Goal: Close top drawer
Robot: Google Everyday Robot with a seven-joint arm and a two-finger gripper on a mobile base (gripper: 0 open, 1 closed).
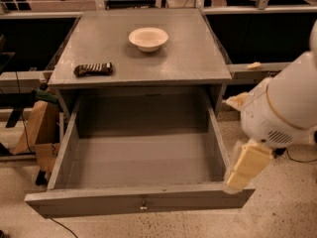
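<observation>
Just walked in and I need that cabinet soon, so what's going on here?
A one-armed robot is at the grey cabinet. Its top drawer is pulled fully out and looks empty. The gripper hangs beside the drawer's right front corner, away from the knob. A white bowl and a dark packet sit on the cabinet top.
</observation>
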